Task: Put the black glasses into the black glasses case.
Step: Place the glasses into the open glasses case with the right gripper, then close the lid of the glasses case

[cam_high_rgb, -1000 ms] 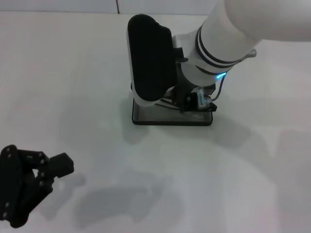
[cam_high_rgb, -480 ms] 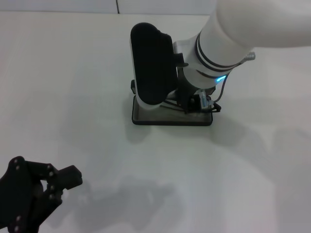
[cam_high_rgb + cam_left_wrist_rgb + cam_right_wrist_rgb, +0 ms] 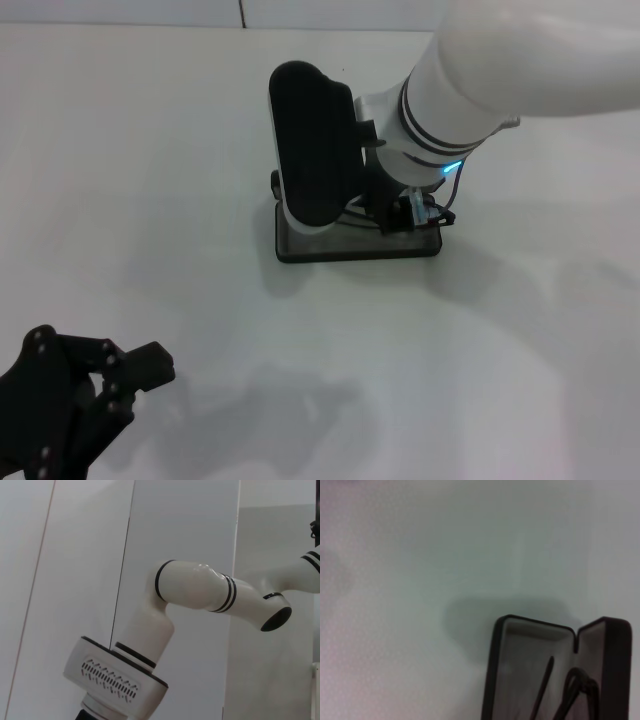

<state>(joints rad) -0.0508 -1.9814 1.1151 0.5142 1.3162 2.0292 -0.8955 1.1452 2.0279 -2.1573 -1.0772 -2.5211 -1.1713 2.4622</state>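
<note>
The black glasses case (image 3: 355, 247) lies open in the middle of the table. In the head view my right arm covers most of it. My right gripper (image 3: 400, 212) is low over the case, hidden under the wrist. In the right wrist view the case (image 3: 492, 680) shows its grey lining, and the black glasses (image 3: 576, 690) lie inside, one slim temple arm stretched beside the frame. My left gripper (image 3: 110, 420) is nearly closed and empty at the near left corner, far from the case.
The white table (image 3: 150, 180) spreads around the case on all sides. The left wrist view shows only a wall and my right arm down to its wrist.
My left gripper has drawn back toward the near edge and a little to the right. My right arm has shifted slightly over the case, and the case has moved slightly to the right.
</note>
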